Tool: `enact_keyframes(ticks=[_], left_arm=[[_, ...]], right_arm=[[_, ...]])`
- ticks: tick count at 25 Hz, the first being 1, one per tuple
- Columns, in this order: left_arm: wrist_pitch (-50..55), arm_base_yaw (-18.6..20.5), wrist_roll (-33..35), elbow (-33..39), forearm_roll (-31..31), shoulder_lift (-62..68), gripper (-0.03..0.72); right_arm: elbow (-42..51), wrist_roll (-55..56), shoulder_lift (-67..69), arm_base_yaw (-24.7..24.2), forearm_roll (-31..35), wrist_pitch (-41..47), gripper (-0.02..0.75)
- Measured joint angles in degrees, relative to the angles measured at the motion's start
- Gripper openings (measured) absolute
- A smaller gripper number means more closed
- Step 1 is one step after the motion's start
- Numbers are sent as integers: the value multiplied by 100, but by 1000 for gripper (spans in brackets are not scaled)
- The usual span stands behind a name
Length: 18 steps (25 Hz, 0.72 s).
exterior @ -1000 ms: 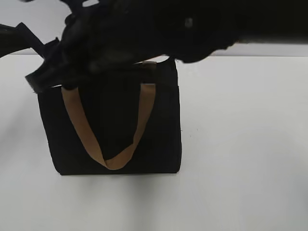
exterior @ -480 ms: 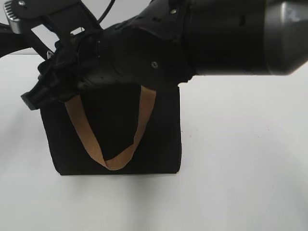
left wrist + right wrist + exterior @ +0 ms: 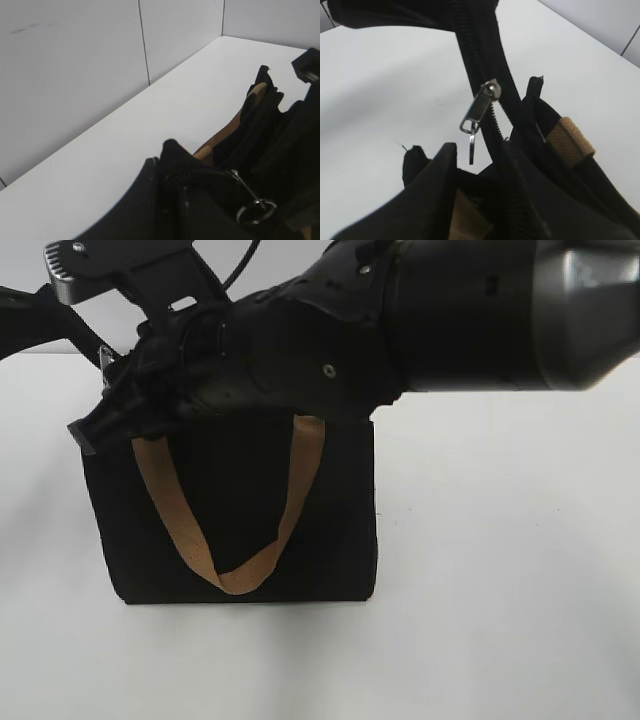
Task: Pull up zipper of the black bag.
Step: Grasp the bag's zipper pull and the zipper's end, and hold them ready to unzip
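The black bag (image 3: 250, 530) stands upright on the white table, one tan handle (image 3: 165, 505) hanging down its front. The right arm reaches from the right across the bag's top to its left end. In the right wrist view the grey zipper pull (image 3: 480, 106) hangs from the dark zip line (image 3: 485, 55), which is lifted taut. My right gripper (image 3: 477, 165) is open just below it, the tab's tip dangling between the fingertips, not gripped. My left gripper (image 3: 167, 172) is shut on the bag's top corner fabric by the zip teeth.
The silver zipper pull hangs from the zip near the left gripper. The second tan handle (image 3: 572, 135) shows at the bag's mouth. The white table (image 3: 500, 590) runs to a white wall (image 3: 75, 75) behind the bag.
The right arm and its gripper have shifted slightly down along the bag's top. The bag and its hanging handle have stayed in place.
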Motion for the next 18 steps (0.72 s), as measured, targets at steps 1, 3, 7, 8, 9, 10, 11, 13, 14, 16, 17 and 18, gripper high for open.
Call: enact_keyframes(ticks=[1,3,7,8,9,10,11,13,14,16,17,18], left_arm=[[-2,0,0,0,5,0,23],[-7,0,0,0,5,0,23],[-14,0,0,0,5,0,23],[-21,0,0,0,5,0,23],[-21,0,0,0,5,0,23],[-21,0,0,0,5,0,23],[-23,0,0,0,5,0,23],[-43,0,0,0,5,0,23],[-57,0,0,0,5,0,23],[-69,0,0,0,5,0,23],[-82,0,0,0,5,0,23],[-89,0,0,0,5,0,23]], right_arm=[[0,21,0,0,0,-6,219],[0,41,4,0,0,-51,218],[-54,164,119,0,20,-114,218],[-61,183,139,0,50,-122,218],[-65,189,152,0,77,-134,218],[-65,194,165,0,91,-146,218],[-65,201,165,0,97,-152,218],[-65,207,165,0,106,-154,218],[-65,215,165,0,109,-159,218],[-65,220,165,0,114,-159,218],[-65,242,165,0,113,-159,218],[-65,262,165,0,113,-159,218]])
